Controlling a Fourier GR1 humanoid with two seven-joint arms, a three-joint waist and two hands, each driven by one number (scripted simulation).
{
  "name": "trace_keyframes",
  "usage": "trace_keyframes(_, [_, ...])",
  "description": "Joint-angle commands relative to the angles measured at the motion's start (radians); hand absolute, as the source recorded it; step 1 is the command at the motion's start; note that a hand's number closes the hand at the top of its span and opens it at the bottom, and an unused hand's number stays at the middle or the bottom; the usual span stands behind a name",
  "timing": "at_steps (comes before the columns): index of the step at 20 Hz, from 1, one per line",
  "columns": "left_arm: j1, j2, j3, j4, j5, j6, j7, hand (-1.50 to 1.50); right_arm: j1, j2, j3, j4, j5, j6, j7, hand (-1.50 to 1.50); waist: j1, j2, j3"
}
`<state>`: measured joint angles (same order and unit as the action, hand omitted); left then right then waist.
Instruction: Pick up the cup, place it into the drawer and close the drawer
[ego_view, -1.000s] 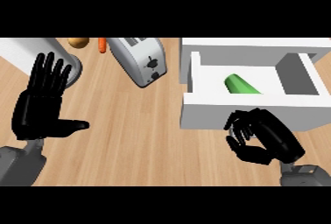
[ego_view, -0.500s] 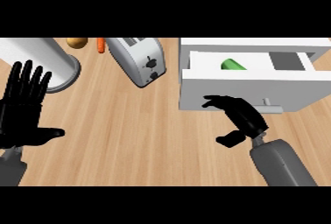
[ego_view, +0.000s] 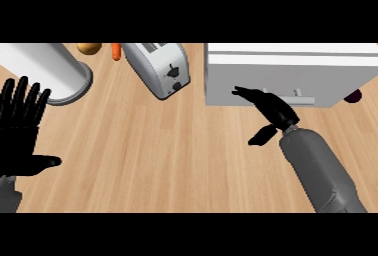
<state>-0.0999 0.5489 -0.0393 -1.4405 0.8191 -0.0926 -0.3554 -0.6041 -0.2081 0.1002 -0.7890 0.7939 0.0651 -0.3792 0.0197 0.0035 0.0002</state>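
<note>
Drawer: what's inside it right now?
Nothing inside can be seen: the drawer is shut, showing only its white front and handle. The right hand is at that front. Any contents are covered.

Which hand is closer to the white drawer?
Right. The right hand has its fingertips at the drawer front; the left hand rests open at the view's far left, well away.

Open counter (ego_view: 162, 150) below toaster (ego_view: 159, 75) and drawer (ego_view: 288, 80)

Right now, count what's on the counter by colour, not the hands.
White: 2, cylinder, drawer cabinet
Silver: 1, toaster
Orange: 1, carrot
Tan: 1, round item
Dark purple: 1, item at right edge
Total: 6
</note>
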Motion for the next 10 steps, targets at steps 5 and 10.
trace_keyframes(5, [-0.039, -0.026, 0.014, 0.06, -0.021, -0.048, 0.0, -1.5, -0.252, -0.052, -0.11, 0.397, -0.011, -0.008, -0.125, -1.5, 0.03, 0.016, 0.002])
trace_keyframes(10, [-0.004, -0.034, -0.004, 0.038, -0.039, -0.082, -0.015, -1.5, -0.343, -0.084, -0.134, 0.476, -0.007, 0.004, -0.119, -1.5, 0.053, 0.025, 0.002])
